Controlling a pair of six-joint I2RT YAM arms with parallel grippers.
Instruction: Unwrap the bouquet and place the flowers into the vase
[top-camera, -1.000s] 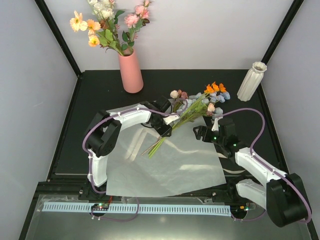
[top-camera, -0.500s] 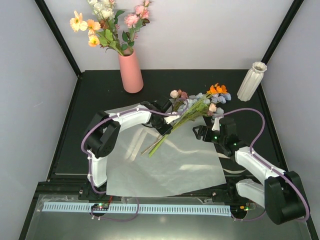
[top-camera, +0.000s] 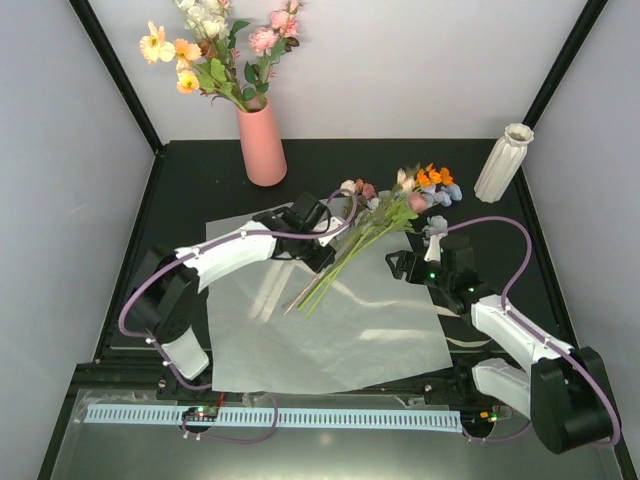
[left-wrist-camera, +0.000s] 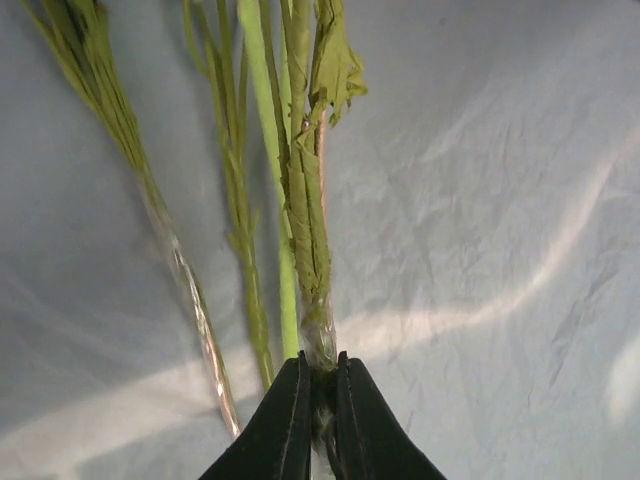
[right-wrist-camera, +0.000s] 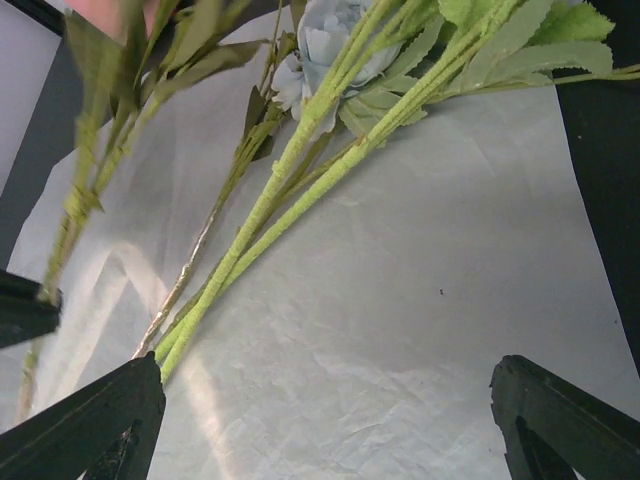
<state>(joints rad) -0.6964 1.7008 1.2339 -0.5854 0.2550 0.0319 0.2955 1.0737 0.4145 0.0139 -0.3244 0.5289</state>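
The bouquet lies unwrapped: its white paper (top-camera: 340, 340) is spread flat on the black table and the flowers (top-camera: 372, 226) lie slantwise across it, orange, blue and pink heads (top-camera: 428, 182) at the far end. My left gripper (top-camera: 322, 258) is shut on one green stem (left-wrist-camera: 305, 200), pinched between its jaws (left-wrist-camera: 320, 380); other stems (left-wrist-camera: 240, 220) lie loose beside it. My right gripper (top-camera: 408, 258) hovers open over the paper (right-wrist-camera: 400, 320), right of the stems (right-wrist-camera: 300, 190), touching none of them. The white ribbed vase (top-camera: 503, 163) stands upright at the far right.
A salmon-pink vase (top-camera: 262, 140) with its own bunch of flowers (top-camera: 215, 45) stands at the back left. Black frame posts (top-camera: 120, 75) rise at both back corners. A white slotted rail (top-camera: 270, 418) runs along the near edge.
My left gripper has closed on a stem and risen, its elbow swinging outward. Some flower heads have shifted. The right arm has barely moved.
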